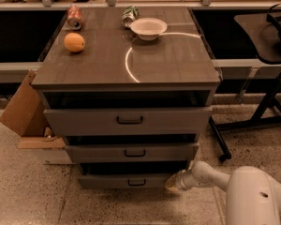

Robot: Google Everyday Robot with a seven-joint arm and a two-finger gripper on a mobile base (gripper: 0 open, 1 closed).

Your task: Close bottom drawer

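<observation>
The bottom drawer [131, 181] is the lowest and slimmest of three grey-brown fronts, with a small black bar handle [136, 183]. It stands slightly pulled out, with a dark gap above it. My gripper [174, 183] is at the end of the white arm [210, 174] that reaches in from the lower right. It rests against the right end of the bottom drawer's front.
The middle drawer [131, 152] and top drawer [127, 120] also stand pulled out. On the cabinet top lie an orange [74, 42], a white bowl [149, 28] and two cans [75, 16]. A cardboard box [23, 111] leans at the left. A black stand [257, 102] is at the right.
</observation>
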